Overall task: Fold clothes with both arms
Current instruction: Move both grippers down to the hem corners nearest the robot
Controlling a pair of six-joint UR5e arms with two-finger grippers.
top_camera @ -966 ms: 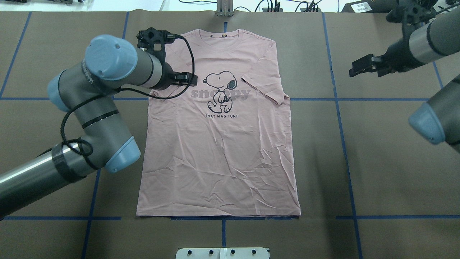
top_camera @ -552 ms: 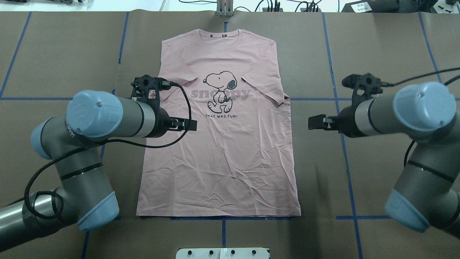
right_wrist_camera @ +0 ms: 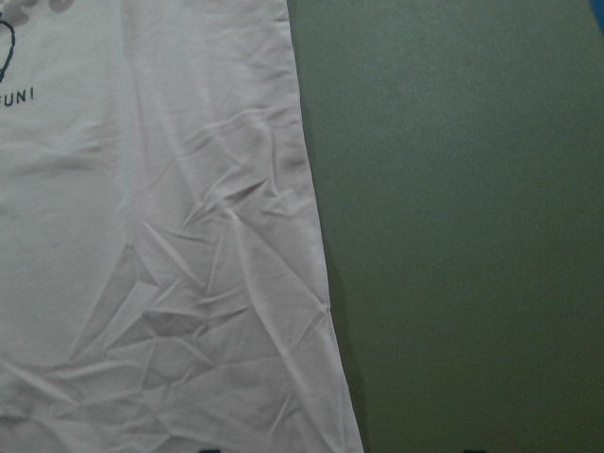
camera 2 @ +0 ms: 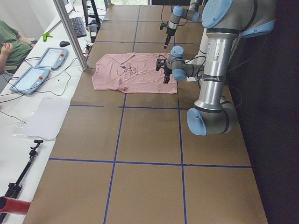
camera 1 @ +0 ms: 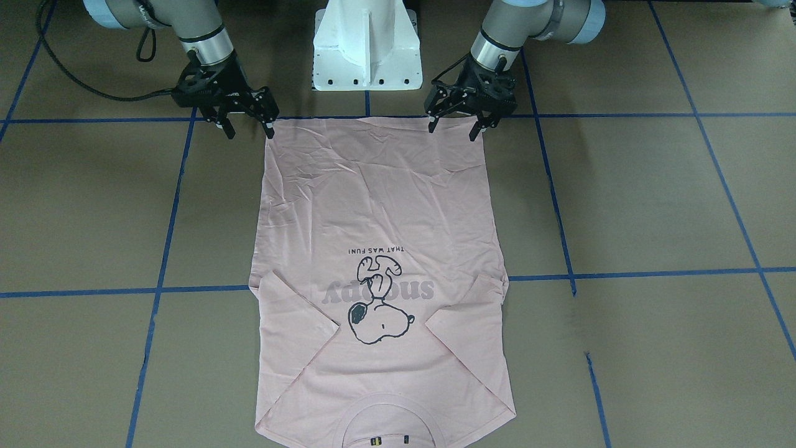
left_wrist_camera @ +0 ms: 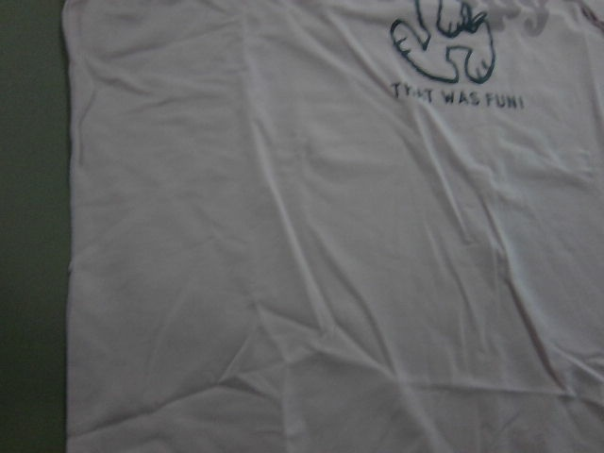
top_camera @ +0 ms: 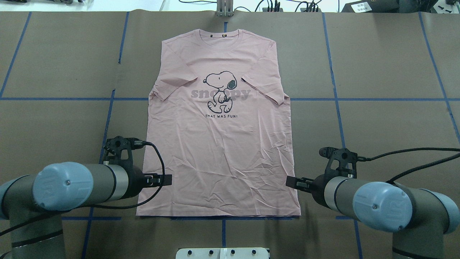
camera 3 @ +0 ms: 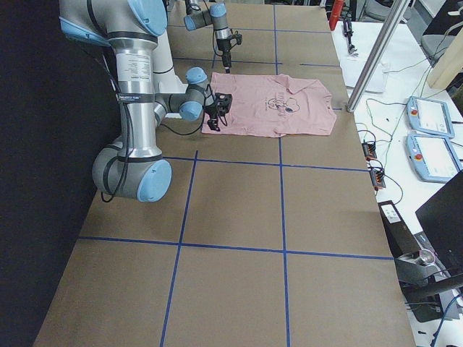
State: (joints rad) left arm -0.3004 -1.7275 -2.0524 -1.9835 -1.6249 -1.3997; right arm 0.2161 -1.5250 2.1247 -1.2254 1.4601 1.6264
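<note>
The pale pink T-shirt [top_camera: 219,154] lies flat and face up on the brown table, both sleeves folded in over the front, collar at the far side. It also shows in the front view [camera 1: 373,205]. My left gripper [top_camera: 162,179] is open, pointing down over the shirt's near left hem corner; in the front view [camera 1: 453,129] its jaws are spread. My right gripper [top_camera: 293,182] is open over the near right hem corner, jaws likewise spread [camera 1: 249,132]. Neither holds anything. The left wrist view shows mostly shirt cloth [left_wrist_camera: 283,236]; the right wrist view shows the shirt's right edge [right_wrist_camera: 142,236].
The white pedestal [camera 1: 367,43] stands just behind the hem, between the two arms. Blue tape lines [top_camera: 359,99] grid the brown table cover. A metal post [top_camera: 224,9] and cables sit beyond the collar. An operators' desk with tablets [camera 2: 42,65] runs along the far side.
Both arms have swung from beside the shirt's sleeves and middle back to its near hem corners. The shirt has not moved.
</note>
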